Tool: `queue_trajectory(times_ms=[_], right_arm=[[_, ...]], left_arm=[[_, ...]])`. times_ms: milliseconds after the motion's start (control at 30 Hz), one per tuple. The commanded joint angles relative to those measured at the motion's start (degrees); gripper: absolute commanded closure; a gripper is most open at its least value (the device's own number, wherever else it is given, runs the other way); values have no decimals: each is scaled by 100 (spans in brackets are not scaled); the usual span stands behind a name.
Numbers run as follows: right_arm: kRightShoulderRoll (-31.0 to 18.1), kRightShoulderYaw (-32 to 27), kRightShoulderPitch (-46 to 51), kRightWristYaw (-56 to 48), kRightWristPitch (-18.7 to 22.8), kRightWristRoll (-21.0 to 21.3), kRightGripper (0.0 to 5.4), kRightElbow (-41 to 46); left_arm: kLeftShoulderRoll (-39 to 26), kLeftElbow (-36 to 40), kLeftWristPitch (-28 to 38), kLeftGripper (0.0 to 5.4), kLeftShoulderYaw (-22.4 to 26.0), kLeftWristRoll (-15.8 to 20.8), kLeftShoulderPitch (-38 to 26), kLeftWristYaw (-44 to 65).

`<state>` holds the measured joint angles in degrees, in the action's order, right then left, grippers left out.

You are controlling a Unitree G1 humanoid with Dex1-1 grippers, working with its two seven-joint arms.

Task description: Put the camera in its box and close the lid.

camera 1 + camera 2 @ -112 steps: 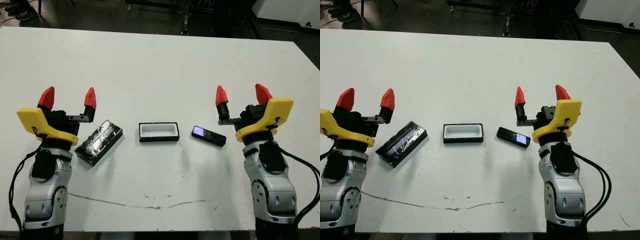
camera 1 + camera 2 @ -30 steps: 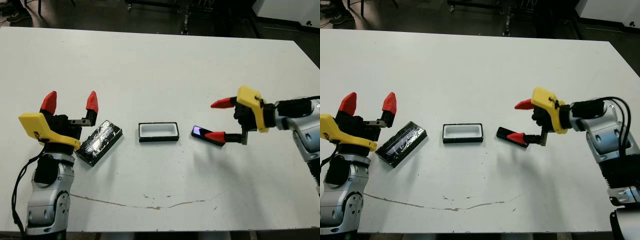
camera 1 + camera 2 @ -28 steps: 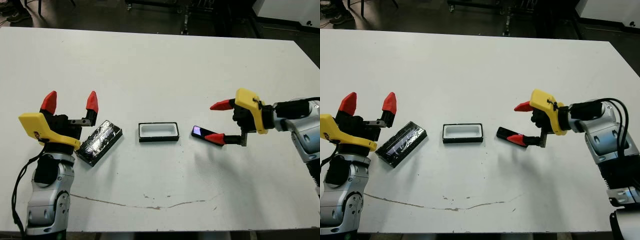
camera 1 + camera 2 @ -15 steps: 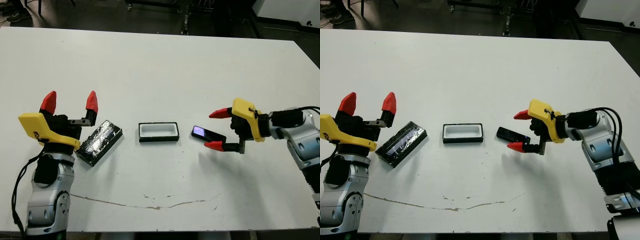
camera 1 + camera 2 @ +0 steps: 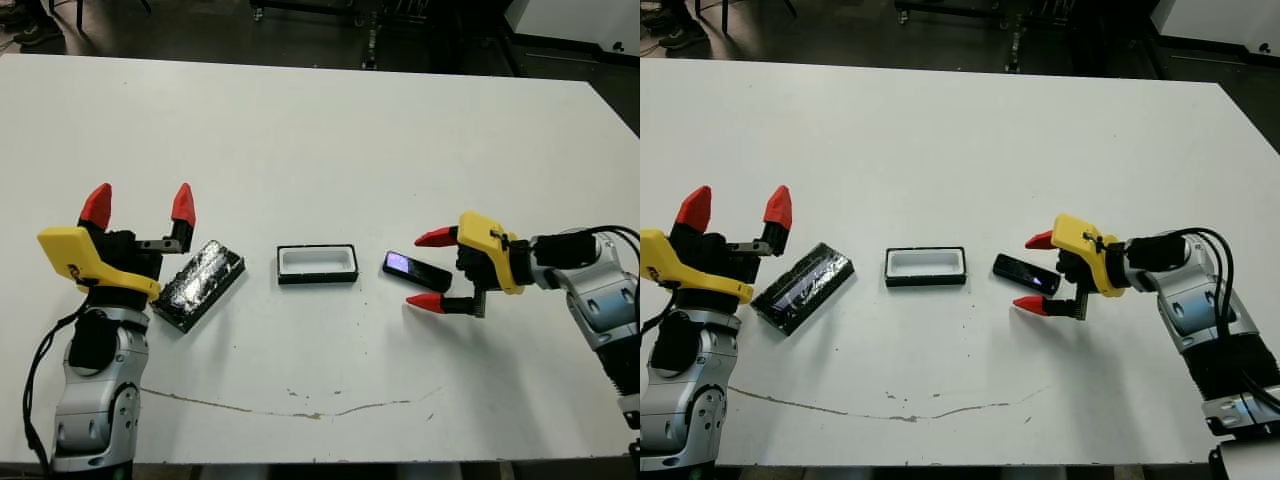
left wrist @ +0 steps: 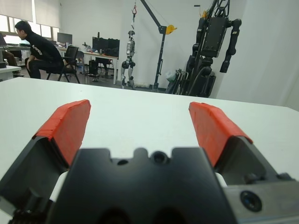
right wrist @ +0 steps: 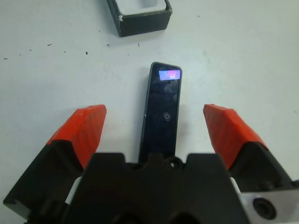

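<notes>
My right gripper (image 5: 427, 269) is spread wide, slanting down toward the table, one finger on each side of the camera (image 7: 161, 112), whose long axis runs straight out from my palm toward the box (image 5: 318, 264). Camera flat on the table (image 5: 320, 140), just right of the box. My left gripper (image 5: 138, 204), also apart and empty, waits to the left of the lid (image 5: 198, 284); right arm is plainly nearer the camera.

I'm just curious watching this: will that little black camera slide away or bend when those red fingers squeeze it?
The camera looks like a hard, slim bar, so it probably won't bend. Its top looks glossy, so it may be slippery and skid on the smooth white table. It lies flat between the right tool's open fingers, so rolling or tipping seems unlikely.
</notes>
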<state>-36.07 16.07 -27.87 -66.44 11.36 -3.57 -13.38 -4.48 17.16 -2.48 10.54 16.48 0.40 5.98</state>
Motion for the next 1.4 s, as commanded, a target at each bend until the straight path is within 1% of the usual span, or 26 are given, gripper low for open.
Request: queue_trajectory(times_ms=[33, 133, 300, 633, 767, 833, 1000, 1133, 1200, 1333, 1400], right_arm=[[20, 20, 163, 79, 126, 56, 14, -29], [83, -41, 228, 165, 320, -19, 46, -14], [140, -103, 297, 231, 747, -148, 127, 3], [237, -92, 381, 195, 867, -254, 287, -248], [187, -32, 352, 93, 737, -249, 351, -256], [152, -14, 337, 46, 787, -251, 374, -203], [155, -60, 312, -1, 974, -346, 374, -120], [197, -231, 261, 99, 990, -477, 374, 89], [235, -343, 145, 125, 1073, -589, 374, 191], [331, -554, -384, 19, 1256, -873, 374, 224], [355, -583, -725, -98, 1163, -941, 374, 164]], left_arm=[[7, 5, 2, 0, 10, 29, 78, 21], [19, 18, -18, 0, 6, 30, 83, -1], [12, 34, -37, 0, -1, -19, 86, -33], [40, -8, 20, 0, 21, 48, 69, 6], [16, 19, -7, 0, 17, -2, 77, -20], [17, 24, -11, 0, 21, 3, 77, -22], [31, 32, -6, 0, 21, -19, 84, -51], [35, 42, -33, 0, 24, 1, 80, -59], [31, 37, -27, 0, 23, -2, 79, -60], [30, 51, -64, 0, 16, 30, 76, -49], [30, 53, -61, 0, 4, 21, 73, -47]])
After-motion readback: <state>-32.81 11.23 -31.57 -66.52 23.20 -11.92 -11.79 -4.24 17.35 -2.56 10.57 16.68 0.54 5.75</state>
